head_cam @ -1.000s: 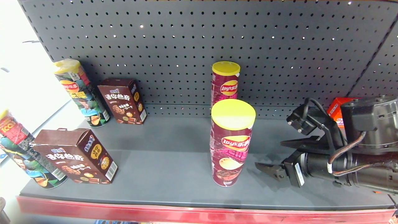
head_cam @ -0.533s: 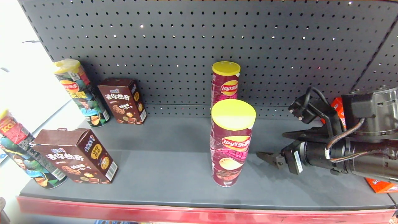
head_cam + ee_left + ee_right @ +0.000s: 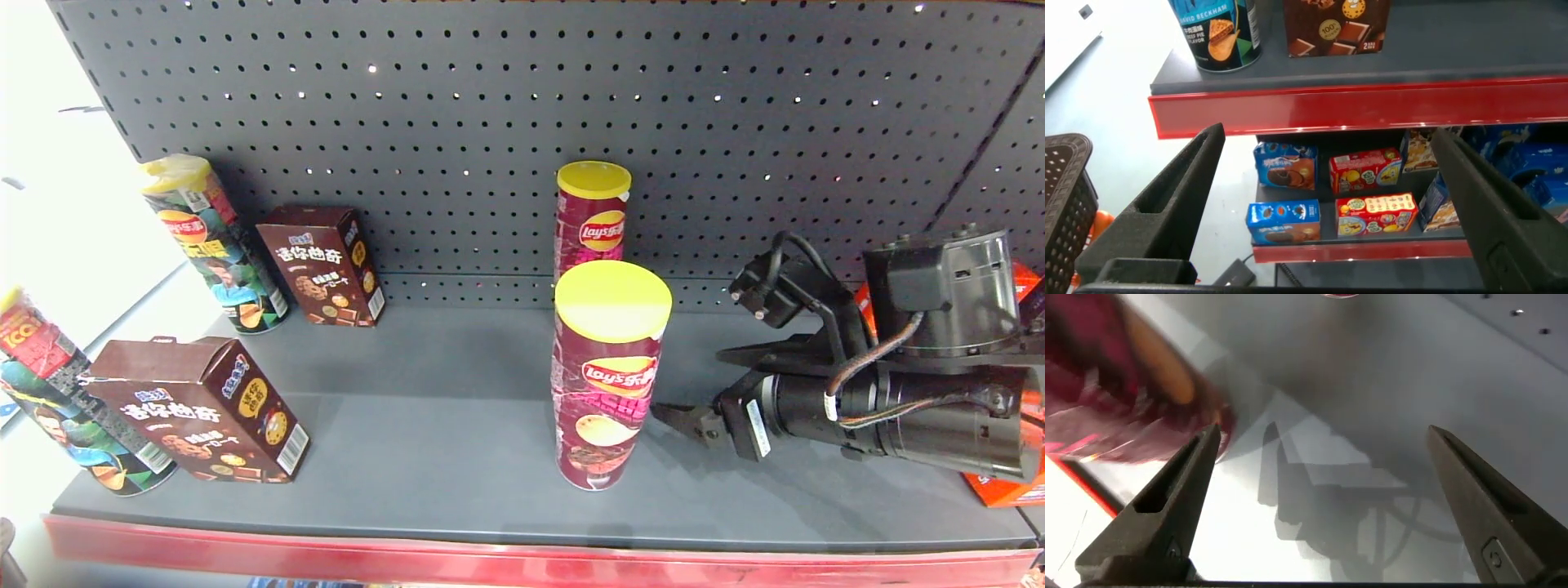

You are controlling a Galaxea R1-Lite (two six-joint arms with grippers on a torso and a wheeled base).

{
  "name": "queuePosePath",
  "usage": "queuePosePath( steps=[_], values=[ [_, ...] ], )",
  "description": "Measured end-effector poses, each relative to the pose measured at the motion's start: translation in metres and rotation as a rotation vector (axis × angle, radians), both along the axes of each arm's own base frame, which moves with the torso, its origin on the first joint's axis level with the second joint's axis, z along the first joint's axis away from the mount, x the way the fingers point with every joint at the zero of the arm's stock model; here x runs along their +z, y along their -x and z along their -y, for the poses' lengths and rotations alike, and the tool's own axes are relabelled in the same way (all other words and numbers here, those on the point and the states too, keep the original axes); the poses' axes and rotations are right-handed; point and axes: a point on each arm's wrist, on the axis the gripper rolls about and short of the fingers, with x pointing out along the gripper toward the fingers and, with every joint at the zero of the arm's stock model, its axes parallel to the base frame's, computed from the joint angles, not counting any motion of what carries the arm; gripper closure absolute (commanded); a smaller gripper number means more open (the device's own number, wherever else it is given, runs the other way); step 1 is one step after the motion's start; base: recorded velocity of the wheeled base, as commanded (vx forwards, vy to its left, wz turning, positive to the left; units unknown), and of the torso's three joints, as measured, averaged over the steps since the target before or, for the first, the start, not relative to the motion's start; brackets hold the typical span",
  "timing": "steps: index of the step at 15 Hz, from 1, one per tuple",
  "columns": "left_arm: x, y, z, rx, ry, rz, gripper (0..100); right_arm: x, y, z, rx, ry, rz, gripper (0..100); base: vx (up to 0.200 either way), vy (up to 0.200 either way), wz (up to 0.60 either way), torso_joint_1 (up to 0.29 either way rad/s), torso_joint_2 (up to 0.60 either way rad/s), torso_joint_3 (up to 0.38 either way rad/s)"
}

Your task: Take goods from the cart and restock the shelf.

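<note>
**Head view finding: can upright on shelf, open tool close beside it**

Head view shows the front can point(image 3: 608, 376) standing upright on the shelf point(image 3: 441, 433). It is toward the shelf's front edge and directly ahead of the rear can point(image 3: 592, 214), which stands at the pegboard. The right tool point(image 3: 694, 384) lies on its side just to the can's right, jaws spread wide, with nothing between them. Its lower fingertip is near the can's wall; whether the two touch cannot be told. In the right wrist view the right tool point(image 3: 1324, 433) is likewise released, and the front can point(image 3: 1118, 384) sits beyond one finger rather than between the two. The left tool point(image 3: 1327, 135) is out in front of the shelf's red lip point(image 3: 1355, 106), spread and empty, facing lower shelves of goods.

Judgement: the placement looks complete, and drawing the arm clear is the exposed step.

Risks noted:
- The front can is tall and narrow. A sideways sweep of the near finger would tip it, either back into the rear can or forward over the red lip.
- An orange box point(image 3: 1002, 490) lies partly under the right arm. A low retreat could drag it off the shelf.
- The left tool appears to sit in front of the red lip. Moving forward could strike it.
</note>
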Motion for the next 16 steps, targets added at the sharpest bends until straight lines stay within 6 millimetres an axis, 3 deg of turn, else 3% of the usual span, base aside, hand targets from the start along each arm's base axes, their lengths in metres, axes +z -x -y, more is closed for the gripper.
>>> queuePosePath(
  steps=[6,12,14,16],
  values=[
    [0.0,0.0,0.0,0.001,0.0,0.0,0,-0.012,0.012,0.0,0.03,0.026,-0.031,0,0.0,0.0,0.0,0.0,0.0,0.0],
    [0.0,0.0,0.0,0.013,0.001,0.004,0,-0.018,0.036,0.026,0.003,0.026,-0.038,0,0.0,0.0,0.0,0.0,0.0,0.0],
    [0.016,0.004,-0.001,0.026,-0.001,0.056,0,-0.018,0.043,0.037,-0.02,0.019,-0.029,0,0.0,0.0,0.0,0.0,0.0,0.0],
    [0.064,0.018,0.0,-0.018,-0.004,0.147,0,-0.021,0.05,0.046,-0.033,0.017,-0.032,0,0.0,0.0,0.0,0.0,0.0,0.0]
  ],
)
